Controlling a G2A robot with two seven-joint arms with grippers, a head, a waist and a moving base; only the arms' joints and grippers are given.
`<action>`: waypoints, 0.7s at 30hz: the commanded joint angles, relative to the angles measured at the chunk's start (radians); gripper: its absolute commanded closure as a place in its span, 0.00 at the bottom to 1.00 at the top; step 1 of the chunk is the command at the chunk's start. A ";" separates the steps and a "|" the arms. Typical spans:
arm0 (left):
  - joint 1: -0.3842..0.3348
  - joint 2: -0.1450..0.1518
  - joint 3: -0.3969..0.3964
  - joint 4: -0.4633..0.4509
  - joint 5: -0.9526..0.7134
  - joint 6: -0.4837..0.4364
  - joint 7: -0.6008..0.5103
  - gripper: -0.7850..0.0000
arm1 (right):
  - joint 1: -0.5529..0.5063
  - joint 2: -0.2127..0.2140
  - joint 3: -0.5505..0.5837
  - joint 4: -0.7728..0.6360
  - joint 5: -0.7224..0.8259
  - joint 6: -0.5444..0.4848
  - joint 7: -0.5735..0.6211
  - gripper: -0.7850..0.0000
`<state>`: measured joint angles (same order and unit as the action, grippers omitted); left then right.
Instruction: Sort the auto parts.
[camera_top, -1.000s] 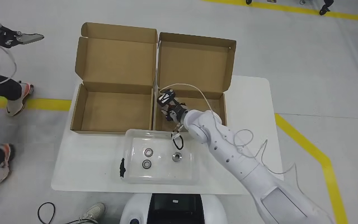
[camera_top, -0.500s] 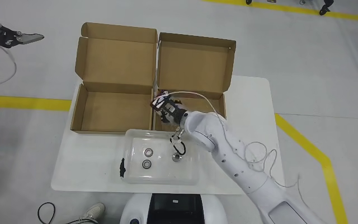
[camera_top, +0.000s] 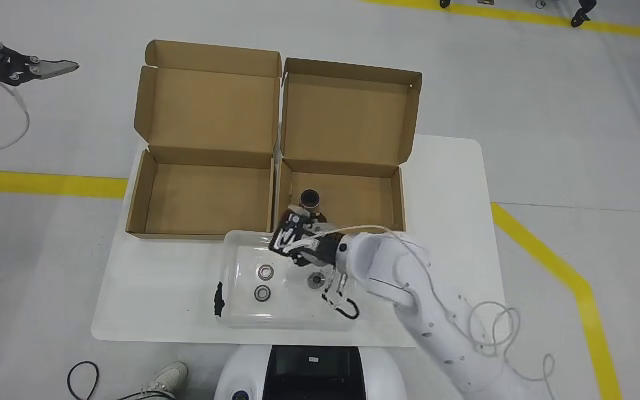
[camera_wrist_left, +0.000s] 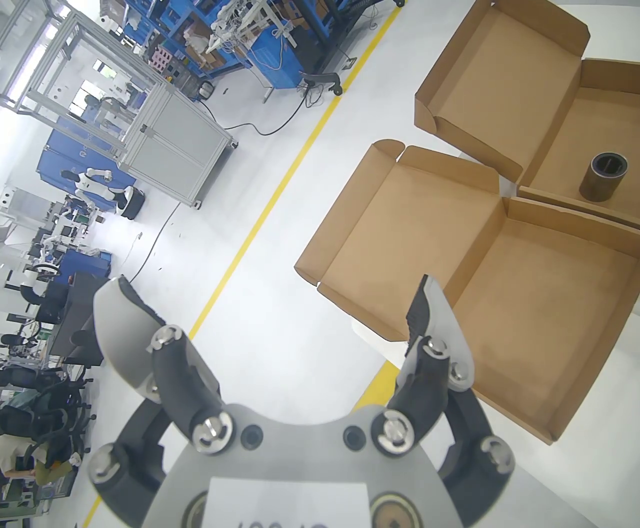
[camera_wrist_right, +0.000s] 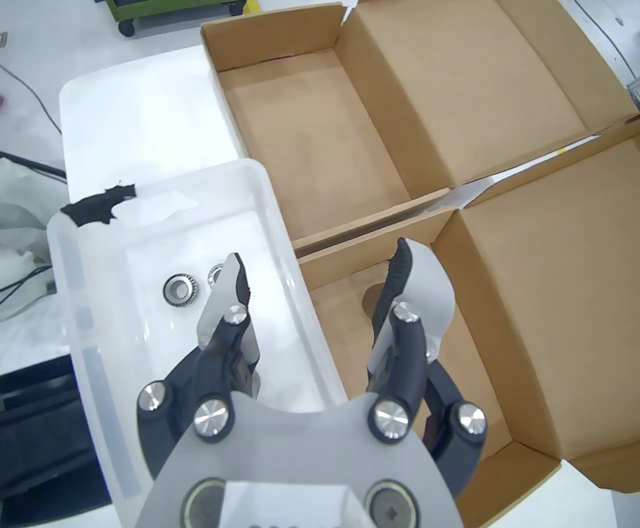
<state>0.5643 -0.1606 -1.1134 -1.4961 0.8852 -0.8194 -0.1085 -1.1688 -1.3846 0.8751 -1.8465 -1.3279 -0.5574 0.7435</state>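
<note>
The clear bin (camera_top: 240, 240) is taken as the reference; it is set at the near edge of the white worktop (camera_top: 450, 200). Far beyond the bin's left end, off the worktop and above the floor, the left tool (camera_top: 45, 68) (camera_wrist_left: 272, 290) is held with its fingers spread and nothing between them. A black scrap (camera_top: 218, 298) (camera_wrist_right: 100, 206) is stuck to the bin's left wall. Behind the bin's left half the left carton (camera_top: 200, 195) is placed, lid open. Two bearings (camera_top: 266, 270) (camera_wrist_right: 181, 290) are lying in the bin, left of its middle, close together. The right tool (camera_top: 297, 240) (camera_wrist_right: 320, 265) is positioned over the bin's far wall, released and empty, one finger above the bin and the other above the right carton (camera_top: 370, 205), which touches that wall. A dark sleeve (camera_top: 311, 198) (camera_wrist_left: 603, 176) is standing upright in this carton, just behind the bin.
</note>
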 joint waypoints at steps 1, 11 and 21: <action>0.000 0.000 0.000 0.000 0.000 0.000 0.000 0.00 | -0.019 0.006 -0.004 -0.010 -0.015 -0.033 0.010 0.33; 0.000 0.000 0.000 0.000 0.000 0.000 0.000 0.00 | -0.088 0.032 -0.030 -0.005 -0.079 -0.116 0.068 0.42; 0.000 0.000 0.000 0.000 0.000 0.000 0.000 0.00 | -0.107 0.043 -0.031 0.059 -0.063 -0.086 0.154 0.43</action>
<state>0.5643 -0.1606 -1.1134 -1.4961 0.8852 -0.8194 -0.1085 -1.2754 -1.3427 0.8433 -1.7904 -1.3888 -0.6486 0.8906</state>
